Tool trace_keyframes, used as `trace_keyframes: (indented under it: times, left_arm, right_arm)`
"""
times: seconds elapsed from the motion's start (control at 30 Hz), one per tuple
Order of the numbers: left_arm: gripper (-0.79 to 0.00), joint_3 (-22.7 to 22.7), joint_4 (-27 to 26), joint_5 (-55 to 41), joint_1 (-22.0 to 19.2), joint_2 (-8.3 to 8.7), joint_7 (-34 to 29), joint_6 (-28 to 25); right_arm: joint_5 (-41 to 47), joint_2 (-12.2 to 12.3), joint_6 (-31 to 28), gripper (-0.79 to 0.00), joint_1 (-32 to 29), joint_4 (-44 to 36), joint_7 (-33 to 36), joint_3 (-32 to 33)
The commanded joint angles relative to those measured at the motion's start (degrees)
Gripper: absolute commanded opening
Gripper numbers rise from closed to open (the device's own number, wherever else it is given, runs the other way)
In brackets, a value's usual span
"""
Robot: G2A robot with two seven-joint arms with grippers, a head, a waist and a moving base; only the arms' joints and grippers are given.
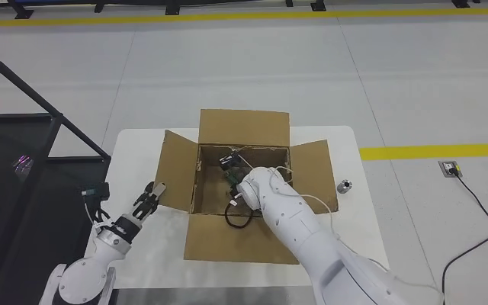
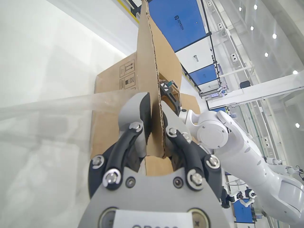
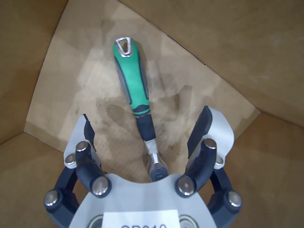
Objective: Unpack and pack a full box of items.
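An open cardboard box [image 1: 236, 244] stands on the white table [image 1: 137, 152]. My left gripper [image 1: 155, 192] is at the box's left side, shut on the edge of the left flap [image 1: 174, 171]. In the left wrist view the flap [image 2: 152, 55] runs between the fingers of that gripper [image 2: 155, 110]. My right arm goes down into the box, with the right gripper [image 1: 229, 163] near the middle. It stands open [image 3: 146, 119] just above a ratchet wrench [image 3: 133, 77] with a green handle. The wrench lies flat on the box floor [image 3: 71, 84], its metal head under my wrist.
A small silver metal part [image 1: 345, 185] lies on the table to the right of the box. All four flaps are folded outward. A black cable [image 1: 240, 219] loops off the right arm over the box's front edge. A dark frame [image 1: 46, 137] stands left of the table.
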Motion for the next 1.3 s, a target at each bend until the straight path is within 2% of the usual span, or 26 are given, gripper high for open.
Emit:
trace_keyframes:
  times: [0.0,0.43,0.7,0.77,0.8,0.83,0.93,0.97,1.0,1.07,1.1,1.13,1.27]
  left_arm:
    - [-0.785,-0.12,-0.12,-0.02,0.16,0.05,-0.10,-0.03]
    - [-0.785,-1.73,0.72,0.27,0.83,0.60,-2.21,-0.87]
    - [-0.785,-1.90,1.65,0.19,0.44,0.87,-3.07,-1.15]
    - [-0.785,-1.86,1.81,0.01,0.32,0.91,-3.03,-1.22]
    - [-0.739,-1.83,1.86,0.01,0.27,0.94,-3.18,-1.19]
    - [-0.650,-1.84,1.90,-0.02,0.21,0.97,-3.23,-1.16]
    - [-0.563,-1.73,2.00,-0.05,0.12,1.04,-3.35,-1.25]
    - [-0.477,-1.72,2.09,-0.09,0.09,1.06,-3.36,-1.32]
    - [-0.425,-1.71,2.16,-0.18,0.07,1.08,-3.27,-1.34]
    - [-0.169,-1.65,2.23,-0.28,0.09,1.12,-3.26,-1.31]
    - [-0.068,-1.65,2.25,-0.33,0.10,1.13,-3.20,-1.31]
    - [-0.006,-1.66,2.27,-0.48,0.15,1.15,-3.13,-1.37]
    - [0.000,-1.72,2.27,-1.89,0.35,1.21,-3.45,-2.05]
  right_arm:
    - [-0.37,0.11,0.13,0.000,-0.06,-0.28,0.16,0.05]
    - [-1.53,0.93,-4.52,0.000,0.73,-1.29,6.46,0.75]
    - [-2.19,0.68,-4.55,0.000,0.36,-1.96,8.90,0.71]
    - [-2.29,0.57,-4.56,-0.046,0.31,-1.99,9.07,0.72]
    - [-2.30,0.52,-4.53,-0.074,0.30,-1.96,9.11,0.75]
    - [-2.30,0.47,-4.54,-0.095,0.30,-1.88,9.16,0.78]
    - [-2.35,0.31,-4.19,-0.185,0.29,-1.48,9.33,0.86]
    - [-2.26,0.26,-4.17,-0.209,0.30,-1.34,9.31,0.94]
    - [-2.05,0.22,-4.10,-0.249,0.30,-1.12,9.22,1.08]
    - [-1.84,0.14,-3.91,-0.299,0.33,-0.68,8.87,1.28]
    - [-1.65,0.10,-3.70,-0.311,0.35,-0.43,8.66,1.42]
    - [-1.43,0.06,-3.50,-0.323,0.36,-0.19,8.36,1.58]
    - [-0.84,-0.11,-3.02,-0.369,0.38,0.65,7.24,2.02]
